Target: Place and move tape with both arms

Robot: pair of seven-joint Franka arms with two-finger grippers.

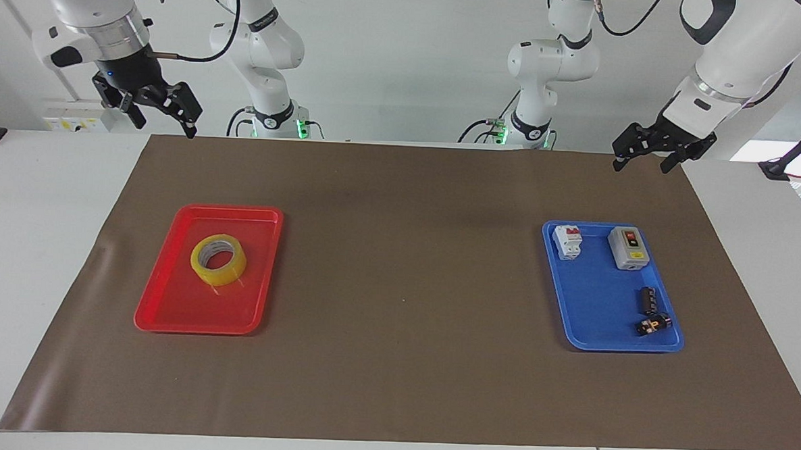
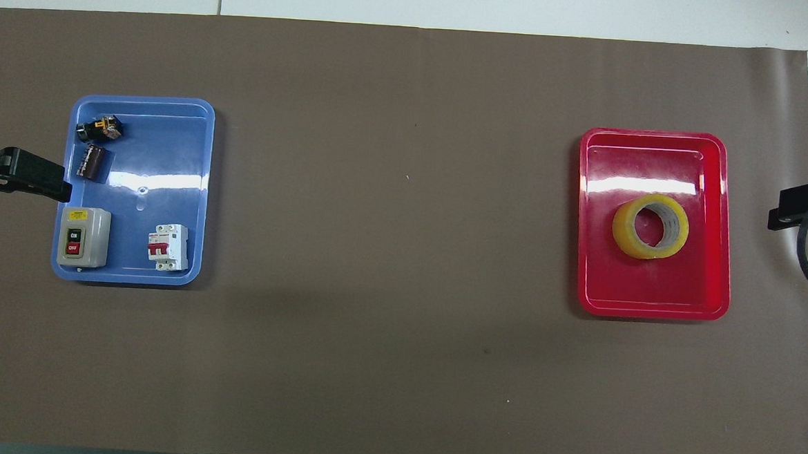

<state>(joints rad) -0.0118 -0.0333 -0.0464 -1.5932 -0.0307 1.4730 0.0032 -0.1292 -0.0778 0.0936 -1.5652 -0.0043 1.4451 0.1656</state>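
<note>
Right gripper hanging open over the mat's right end, left gripper likewise open, holding nothing; tape lying flat in the red tray

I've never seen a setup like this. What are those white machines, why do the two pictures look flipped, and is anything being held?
Those are two white robot arms, each ending in a black end effector with two fingers. One picture is taken from across the table, facing the robots; the other looks down from above their own end, so the sides swap between them.

A brown mat covers the table. On it are two trays. The red tray, toward the right arm's end, holds a yellow roll of tape lying flat. The blue tray, toward the left arm's end, holds a grey on/off switch box, a white circuit breaker and two small dark parts.

Nothing is held. The right end effector and the left end effector both hang open and empty, up over the mat's left and right ends.
</note>
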